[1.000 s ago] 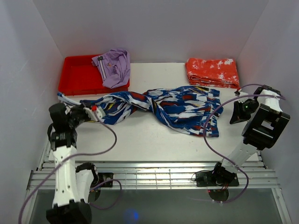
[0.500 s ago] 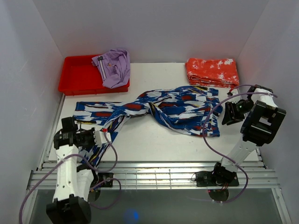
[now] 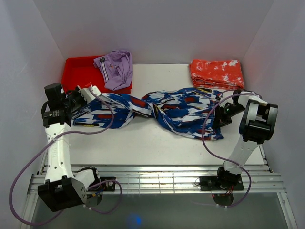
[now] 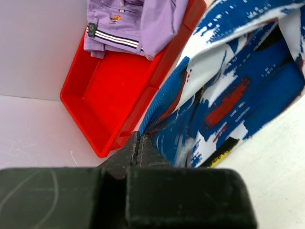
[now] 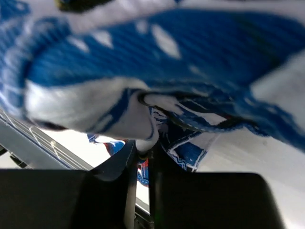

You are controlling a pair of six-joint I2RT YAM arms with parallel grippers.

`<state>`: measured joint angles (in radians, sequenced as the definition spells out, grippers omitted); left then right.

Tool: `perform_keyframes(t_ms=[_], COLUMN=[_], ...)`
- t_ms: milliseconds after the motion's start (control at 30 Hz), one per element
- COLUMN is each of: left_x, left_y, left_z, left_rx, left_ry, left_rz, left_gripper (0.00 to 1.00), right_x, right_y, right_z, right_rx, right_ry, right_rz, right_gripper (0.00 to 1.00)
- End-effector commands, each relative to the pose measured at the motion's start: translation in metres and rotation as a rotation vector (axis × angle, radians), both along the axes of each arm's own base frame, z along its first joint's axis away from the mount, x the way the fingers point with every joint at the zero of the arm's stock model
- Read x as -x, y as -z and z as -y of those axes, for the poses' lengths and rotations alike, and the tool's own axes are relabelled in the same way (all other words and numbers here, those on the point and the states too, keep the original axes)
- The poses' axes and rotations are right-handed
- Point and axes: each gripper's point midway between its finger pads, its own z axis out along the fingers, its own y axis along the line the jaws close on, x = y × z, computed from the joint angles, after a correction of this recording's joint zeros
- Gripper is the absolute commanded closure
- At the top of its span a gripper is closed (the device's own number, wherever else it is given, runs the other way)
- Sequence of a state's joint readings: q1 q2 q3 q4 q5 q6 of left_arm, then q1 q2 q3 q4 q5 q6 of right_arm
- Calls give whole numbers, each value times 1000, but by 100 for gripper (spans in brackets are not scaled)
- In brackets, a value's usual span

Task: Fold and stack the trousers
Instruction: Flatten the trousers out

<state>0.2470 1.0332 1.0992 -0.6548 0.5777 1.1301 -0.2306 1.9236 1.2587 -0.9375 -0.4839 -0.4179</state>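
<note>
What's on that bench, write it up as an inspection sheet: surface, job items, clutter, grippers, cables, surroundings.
Surface: white table, mostly bare in front.
Job's things: trousers unfolded, twisted mid-length, stretched left to right.
Clutter: lilac garment draped over red tray; folded orange-red garment at the far right.
Grippers: left gripper shut on the trousers' edge; right gripper shut on a fold of them.
Cables: purple cable loops over the trousers; another by the right arm.
Surroundings: white walls; slatted rack at the near edge.
</note>
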Motion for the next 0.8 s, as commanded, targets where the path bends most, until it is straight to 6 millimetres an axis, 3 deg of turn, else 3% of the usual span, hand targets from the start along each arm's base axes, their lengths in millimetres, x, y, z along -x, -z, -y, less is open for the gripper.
perform_keyframes(t_ms=[0,33,133,200,267,333,367,400,500,533,633,700,767], left_x=[-18,-15,32,57,96,132,141,150,165,174,186,183,174], left_y=[-57,-57,-51,-43,-22,19,24,52,95,121,157,170,180], left_z=[4,8,41,54,64,65,64,61,50,45,39,35,26], left_rx=[43,23,-9,-15,-101,-140,-196,-200,-302,-310,-299,-276,-286], left_ry=[11,50,252,318,407,456,466,458,471,471,472,429,377], left_rz=[145,136,65,51,3,-133,-111,-176,-234,-311,-428,-468,-481], left_gripper=[100,100,100,100,100,100,100,100,100,100,98,94,99], right_x=[-14,-24,-36,-37,-37,-31,-28,-25,-15,-13,-5,1,5], right_y=[-14,-26,-55,-63,-70,-69,-66,-63,-54,-52,-45,-42,-42], right_z=[21,35,73,92,111,123,125,127,125,124,125,126,128], right_rx=[63,85,146,180,207,232,238,248,244,242,255,267,287], right_ry=[18,41,76,87,96,87,80,70,44,39,21,7,-3], right_rz=[57,98,165,173,179,171,161,150,123,116,94,86,91], right_gripper=[92,92,92,92,92,92,92,92,92,92,92,92,92])
